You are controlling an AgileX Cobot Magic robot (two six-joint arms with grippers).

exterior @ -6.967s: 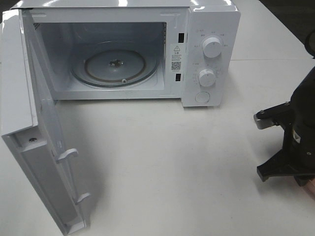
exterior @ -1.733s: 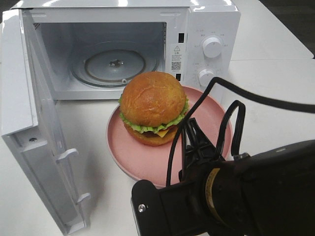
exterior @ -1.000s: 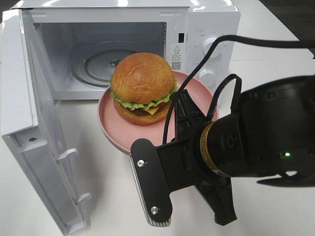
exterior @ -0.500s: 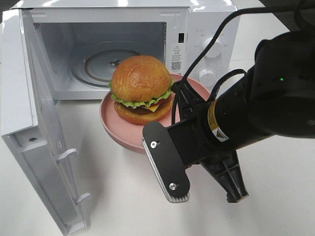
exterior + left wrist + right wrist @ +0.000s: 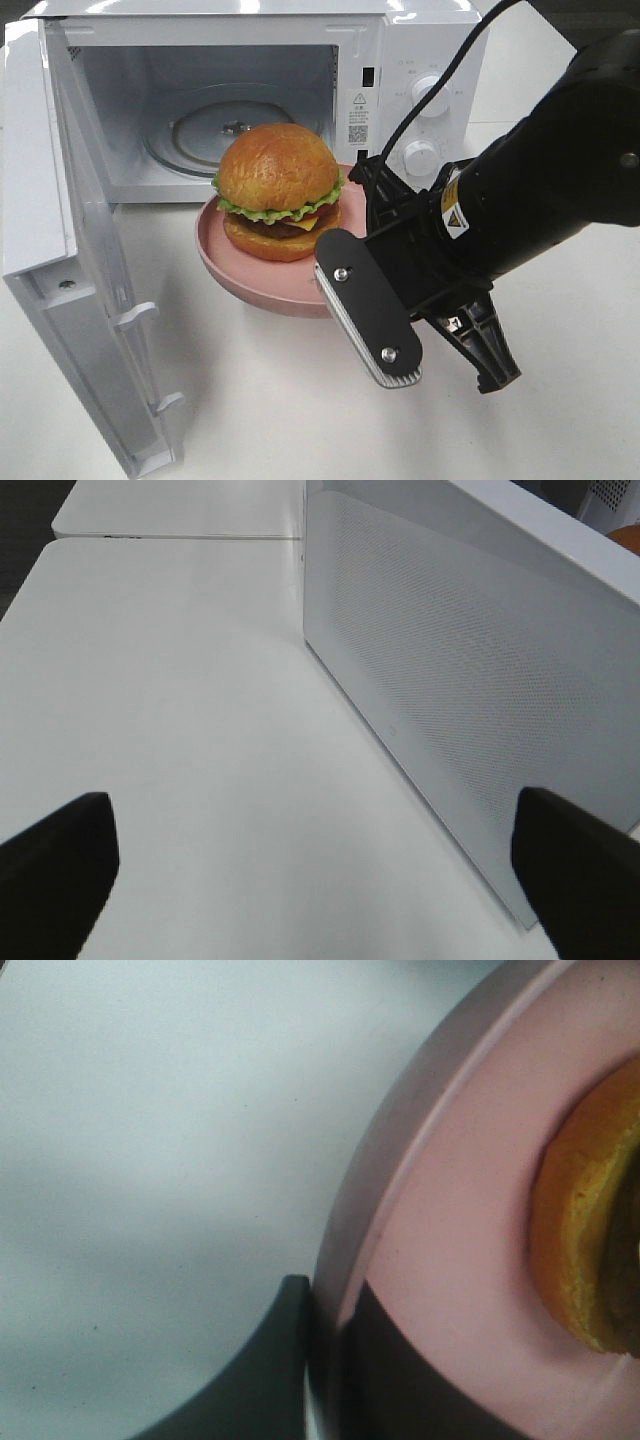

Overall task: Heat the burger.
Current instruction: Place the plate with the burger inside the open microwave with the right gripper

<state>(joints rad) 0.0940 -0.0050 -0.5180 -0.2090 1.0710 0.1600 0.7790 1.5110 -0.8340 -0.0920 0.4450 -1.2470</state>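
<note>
The burger (image 5: 278, 190), with its golden bun, green lettuce and cheese, sits on a round pink plate (image 5: 222, 268) held in the air just in front of the open microwave (image 5: 420, 60). My right gripper (image 5: 367, 200) is shut on the plate's right rim. In the right wrist view its dark fingers (image 5: 275, 1375) clamp the plate's rim (image 5: 400, 1150), with the edge of the burger's bun (image 5: 585, 1230) beyond. My left gripper (image 5: 320, 900) is open and empty, beside the microwave's open door. It does not show in the high view.
The microwave's door (image 5: 70, 260) stands swung open on the left, reaching to the table's front. The glass turntable (image 5: 215, 128) lies bare inside the cavity. Two knobs (image 5: 432, 95) are on the right panel. My right arm (image 5: 520, 220) covers the table to the right.
The right arm has carried the plate and burger left and back toward the microwave's opening. The arm itself has shifted left and farther back in the view. The left gripper stays open.
</note>
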